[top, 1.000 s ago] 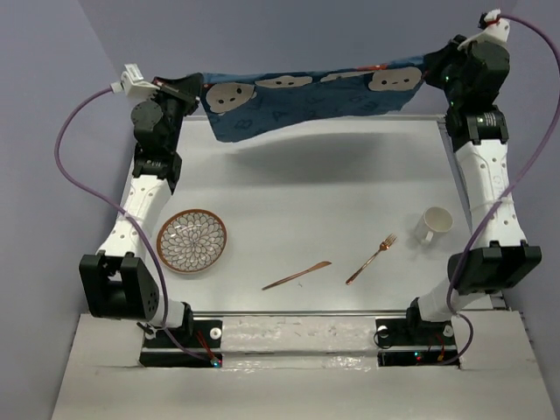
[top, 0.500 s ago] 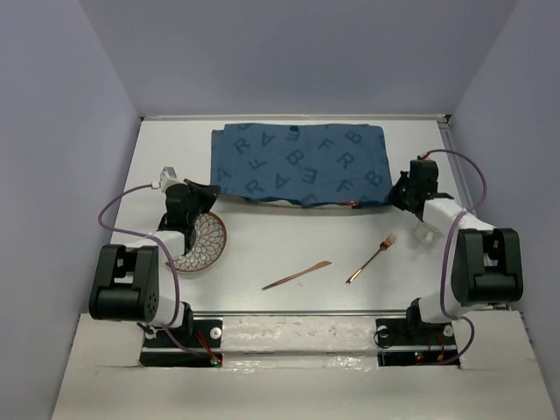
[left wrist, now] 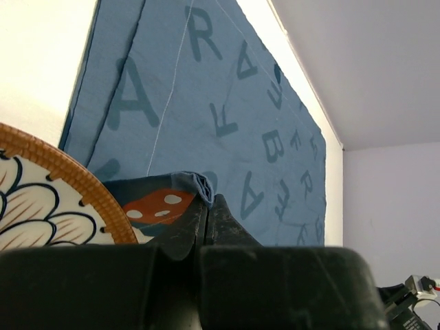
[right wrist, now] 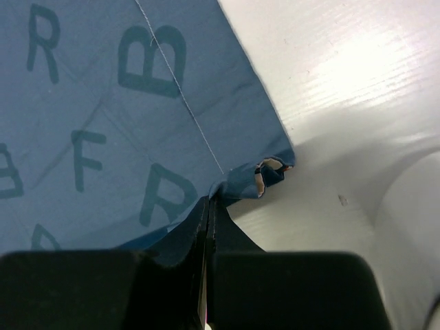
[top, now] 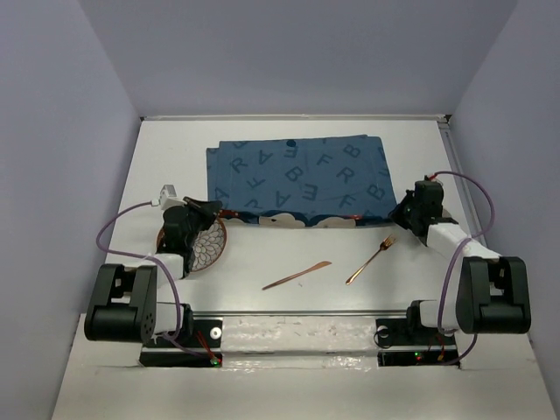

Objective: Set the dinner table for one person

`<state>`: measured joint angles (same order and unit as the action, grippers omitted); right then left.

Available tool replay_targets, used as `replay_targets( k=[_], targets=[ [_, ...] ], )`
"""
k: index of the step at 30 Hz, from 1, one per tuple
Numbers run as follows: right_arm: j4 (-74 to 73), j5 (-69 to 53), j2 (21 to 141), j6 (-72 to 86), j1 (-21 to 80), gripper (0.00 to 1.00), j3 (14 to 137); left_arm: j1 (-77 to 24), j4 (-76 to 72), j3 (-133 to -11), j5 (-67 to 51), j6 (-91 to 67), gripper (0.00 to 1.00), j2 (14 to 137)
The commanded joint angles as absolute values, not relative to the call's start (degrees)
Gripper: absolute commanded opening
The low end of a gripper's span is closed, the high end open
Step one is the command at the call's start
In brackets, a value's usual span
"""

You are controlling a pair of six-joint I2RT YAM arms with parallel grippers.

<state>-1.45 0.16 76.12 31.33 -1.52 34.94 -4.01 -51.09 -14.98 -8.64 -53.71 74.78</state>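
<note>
The dark-blue letter-printed placemat (top: 297, 179) lies spread on the white dinner table (top: 280, 258), its near edge folded over and showing a patterned underside. My left gripper (top: 216, 210) is shut on the placemat's near-left corner (left wrist: 196, 184), right beside the patterned plate (top: 201, 245). My right gripper (top: 404, 206) is shut on the near-right corner (right wrist: 265, 172). The plate's orange rim (left wrist: 62, 168) shows in the left wrist view. A copper knife (top: 297, 275) and a copper fork (top: 371, 259) lie in front of the placemat.
The white mug is mostly hidden behind the right arm; its pale side (right wrist: 412, 227) shows at the right of the right wrist view. Grey walls enclose the table on the left, right and far sides.
Both arms brought the placemat down from held up in the air onto the table, then pulled its near corners a little toward the near edge.
</note>
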Motion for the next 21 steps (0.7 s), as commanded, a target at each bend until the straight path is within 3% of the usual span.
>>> replay_targets(
  k=[1,4,5,8,9,10,16,21],
  targets=[
    [0.62,0.53,73.04,32.43,-2.37,0.00,33.23,-3.60,-54.76,-12.75,-9.23,-52.03,0.00,70.76],
    [0.35,-1.39,72.69,32.08,-2.37,0.02,32.87,-3.60,-54.23,-12.04,-9.75,-52.21,0.04,68.65],
    [0.26,-1.75,72.77,31.99,-2.37,0.12,32.96,-3.60,-54.05,-11.78,-9.84,-52.29,0.19,67.34],
    [0.18,-3.42,72.16,30.94,-2.37,0.30,33.05,-3.52,-52.30,-11.51,-9.76,-52.38,0.44,64.61],
    [-0.43,-4.73,71.38,30.68,-2.37,0.37,33.13,-3.60,-51.42,-11.60,-9.49,-52.38,0.58,62.08],
    [-1.74,-5.18,70.67,30.41,-2.37,0.42,33.22,-3.60,-49.59,-12.30,-9.14,-52.47,0.66,59.18],
    [-5.53,-7.47,64.34,28.74,-1.67,0.49,33.05,-3.52,-39.40,-18.18,-6.16,-49.84,0.83,48.09],
    [-9.58,-6.34,60.39,28.74,5.08,0.53,34.36,-3.52,-32.79,-23.63,-4.84,-45.97,0.86,40.79]
  ],
)
